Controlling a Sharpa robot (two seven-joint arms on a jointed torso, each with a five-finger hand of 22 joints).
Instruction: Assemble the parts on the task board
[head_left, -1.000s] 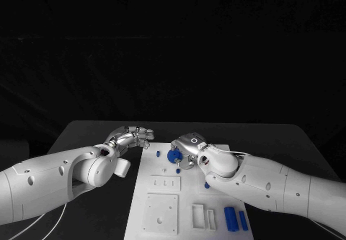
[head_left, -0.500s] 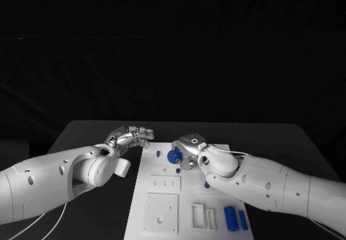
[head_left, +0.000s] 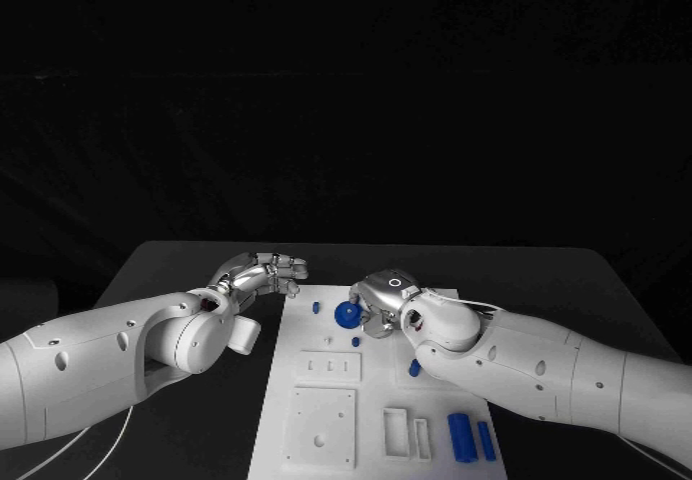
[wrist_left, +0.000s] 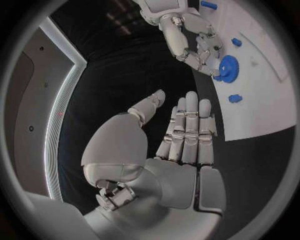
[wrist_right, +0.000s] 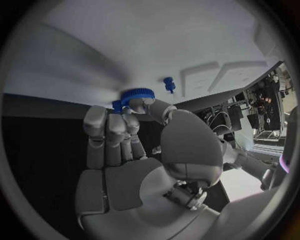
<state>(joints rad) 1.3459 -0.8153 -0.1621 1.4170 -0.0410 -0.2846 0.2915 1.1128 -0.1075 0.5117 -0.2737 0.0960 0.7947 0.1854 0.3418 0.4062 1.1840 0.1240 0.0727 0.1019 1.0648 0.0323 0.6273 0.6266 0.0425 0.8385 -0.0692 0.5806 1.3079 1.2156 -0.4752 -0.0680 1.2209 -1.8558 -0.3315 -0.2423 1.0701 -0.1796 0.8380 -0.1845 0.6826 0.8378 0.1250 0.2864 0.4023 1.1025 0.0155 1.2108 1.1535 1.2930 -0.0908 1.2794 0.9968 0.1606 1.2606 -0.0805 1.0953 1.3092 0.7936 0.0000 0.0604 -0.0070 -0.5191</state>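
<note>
- Step in hand, as judged: seating the blue gear (head_left: 348, 314) on the task board (head_left: 320, 385), upper centre of the head frame.
- Right robot hand (head_left: 382, 300) pinching the gear at fingertips, low over the board.
- Left robot hand (head_left: 265, 275) spread, holding nothing, above the bench (head_left: 173, 270) left of the board.
- Next: probably letting go of the gear, drawing the right hand away.

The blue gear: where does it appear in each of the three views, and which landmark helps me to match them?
Head view: the blue gear is on the far part of the white board, at the right hand.
Left wrist view: the gear is on the board, at the right hand's fingertips.
Right wrist view: the gear is at the fingertips, against the board.
Shared landmark: the right hand.
</note>
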